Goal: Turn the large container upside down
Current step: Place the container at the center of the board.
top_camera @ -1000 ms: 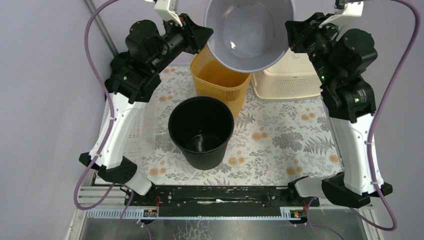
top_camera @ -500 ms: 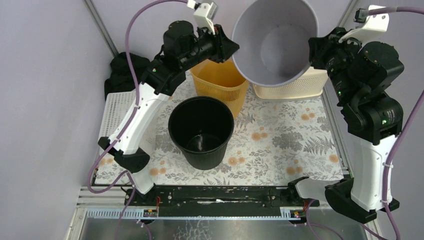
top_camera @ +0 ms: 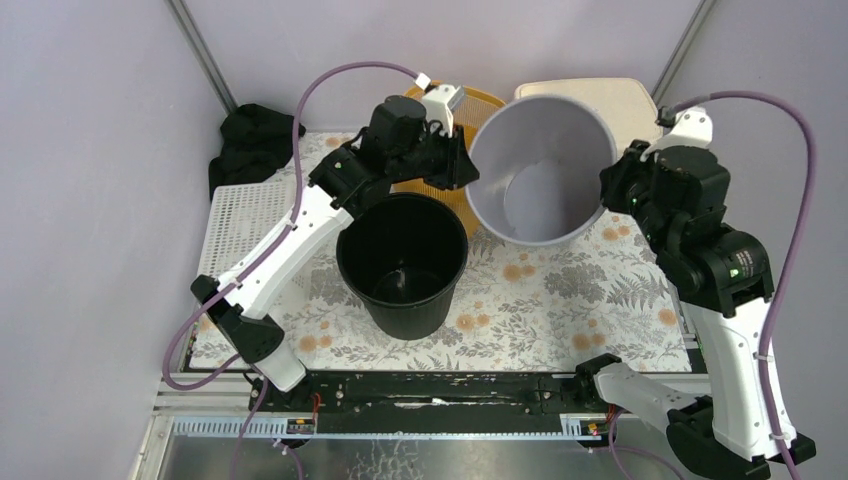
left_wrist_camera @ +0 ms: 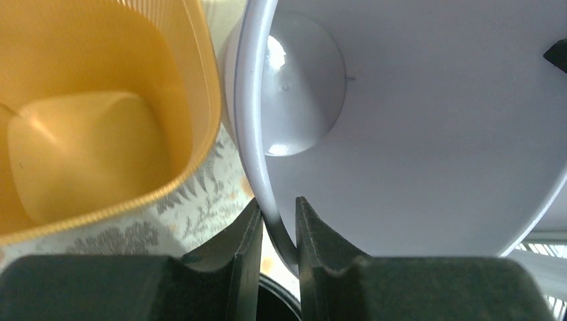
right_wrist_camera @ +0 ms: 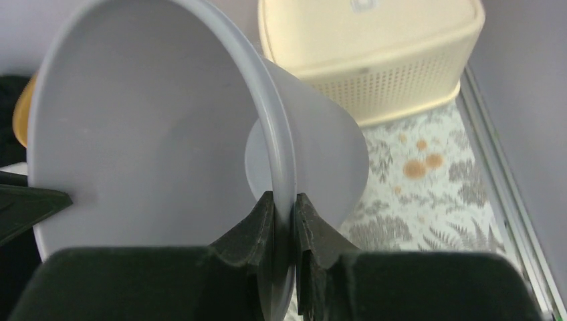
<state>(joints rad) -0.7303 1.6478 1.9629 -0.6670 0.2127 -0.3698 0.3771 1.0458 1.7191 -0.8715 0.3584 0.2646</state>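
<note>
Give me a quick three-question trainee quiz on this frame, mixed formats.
1. Short answer: which claws grip the rim of the grey bucket?
2. True or false: the bucket is already upside down.
3. Pick one. The black pot is: A) lying on its side; B) upright, mouth up; C) stacked inside the bucket.

Key
1. Both: the left claw and the right claw each pinch the rim, on opposite sides.
2. False. It is tilted, with its mouth towards the overhead camera.
3. B
</note>
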